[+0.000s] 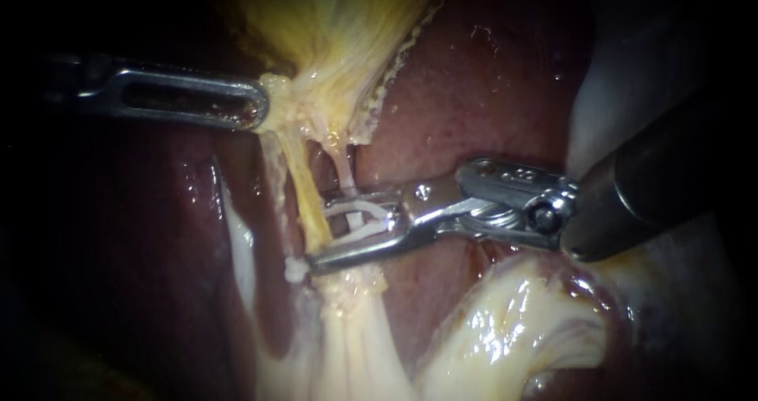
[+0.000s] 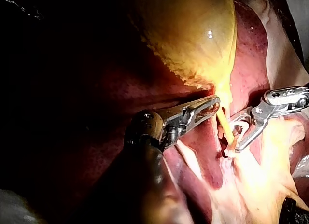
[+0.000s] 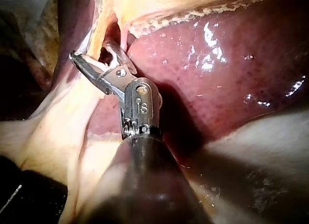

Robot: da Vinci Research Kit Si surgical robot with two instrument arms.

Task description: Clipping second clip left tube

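Right instrument (image 1: 332, 231), nearest: jaws hold a white clip (image 1: 359, 214), still open, at the left tube (image 1: 304, 180). Left instrument (image 1: 257, 105) is clamped on the gallbladder (image 1: 332, 22) neck. Judgement: closing remains.

a white clip (image 1: 359, 216), legs apart, is at the yellow upright tube (image 1: 345, 172).

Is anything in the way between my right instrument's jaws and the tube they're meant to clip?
Nothing visible. The right instrument, holding a white clip, is at the yellow left tube. The left instrument grips the yellowish gallbladder neck above, clear of it.
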